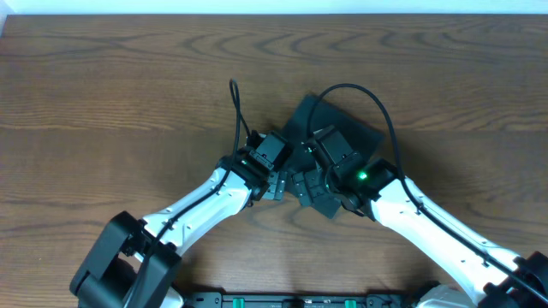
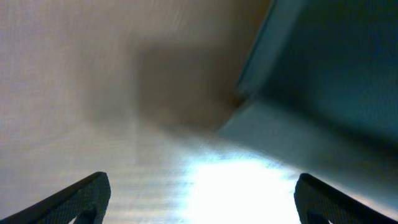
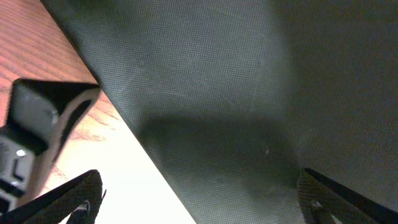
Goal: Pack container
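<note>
In the overhead view the container (image 1: pixel 360 130) sits on the table (image 1: pixel 103 85) just right of the frame's centre. 2 arms reach in from the lower corners and meet there. The right gripper (image 3: pixel 199 174) is over the container's lower part. The left gripper (image 2: pixel 202 180) is just beside the container's left edge, above the table.

Brown wood-grain table (image 1: pixel 103 85): smooth, low sheen, glaring white at lower centre of the left wrist view. The dark teal-green square box (image 3: pixel 249 68) reads matt and finely pebbled up close. White arm shells (image 1: pixel 201 201) are smooth, glossy plastic. On the left gripper (image 2: pixel 199 208), black fingers (image 2: pixel 84 196) show a fine weave, perhaps carbon fibre.
</note>
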Robot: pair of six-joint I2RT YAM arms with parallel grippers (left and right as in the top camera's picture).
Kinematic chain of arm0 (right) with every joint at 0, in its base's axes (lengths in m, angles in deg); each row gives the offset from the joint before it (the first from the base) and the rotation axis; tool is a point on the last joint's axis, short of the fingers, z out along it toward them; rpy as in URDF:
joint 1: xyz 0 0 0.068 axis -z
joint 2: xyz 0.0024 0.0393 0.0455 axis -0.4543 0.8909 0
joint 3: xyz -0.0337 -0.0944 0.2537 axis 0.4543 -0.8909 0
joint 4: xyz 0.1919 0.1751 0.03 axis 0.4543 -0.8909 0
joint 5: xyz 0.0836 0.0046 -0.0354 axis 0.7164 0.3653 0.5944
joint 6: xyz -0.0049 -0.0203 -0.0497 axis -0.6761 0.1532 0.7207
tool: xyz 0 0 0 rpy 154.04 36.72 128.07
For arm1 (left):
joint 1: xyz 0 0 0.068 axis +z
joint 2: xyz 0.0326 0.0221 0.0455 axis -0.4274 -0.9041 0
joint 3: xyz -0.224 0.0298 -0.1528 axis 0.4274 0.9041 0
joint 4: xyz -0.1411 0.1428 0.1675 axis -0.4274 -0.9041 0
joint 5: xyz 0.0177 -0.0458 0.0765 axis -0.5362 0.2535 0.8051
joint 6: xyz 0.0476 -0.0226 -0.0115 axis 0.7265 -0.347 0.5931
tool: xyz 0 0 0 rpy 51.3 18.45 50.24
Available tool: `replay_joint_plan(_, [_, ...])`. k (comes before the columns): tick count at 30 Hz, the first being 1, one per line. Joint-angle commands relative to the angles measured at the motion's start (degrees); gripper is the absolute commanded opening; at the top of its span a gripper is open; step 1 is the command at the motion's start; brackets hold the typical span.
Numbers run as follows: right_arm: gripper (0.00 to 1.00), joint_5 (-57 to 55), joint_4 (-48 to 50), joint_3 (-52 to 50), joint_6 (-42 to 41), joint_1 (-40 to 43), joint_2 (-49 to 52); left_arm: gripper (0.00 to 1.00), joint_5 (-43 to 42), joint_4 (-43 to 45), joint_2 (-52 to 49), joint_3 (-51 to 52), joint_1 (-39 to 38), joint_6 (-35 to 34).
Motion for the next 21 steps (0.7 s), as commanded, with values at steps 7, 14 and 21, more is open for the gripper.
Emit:
replay_joint_plan(7, [0.99, -0.02, 0.26, -0.48, -1.01, -0.81, 0.66, 0.95, 9.18, 6.25, -2.64, 0.11, -0.15, 2.49])
replay_joint_plan(14, [0.99, -0.02, 0.24, -0.48, -1.01, -0.81, 0.66, 0.95, 9.94, -2.19, -0.07, 0.09, -0.15, 0.72])
replay_joint_plan(21, [0.99, -0.07, 0.48, -0.46, -1.03, -0.81, 0.52, 0.95, 9.97, -2.03, 10.05, 0.07, -0.15, 4.66])
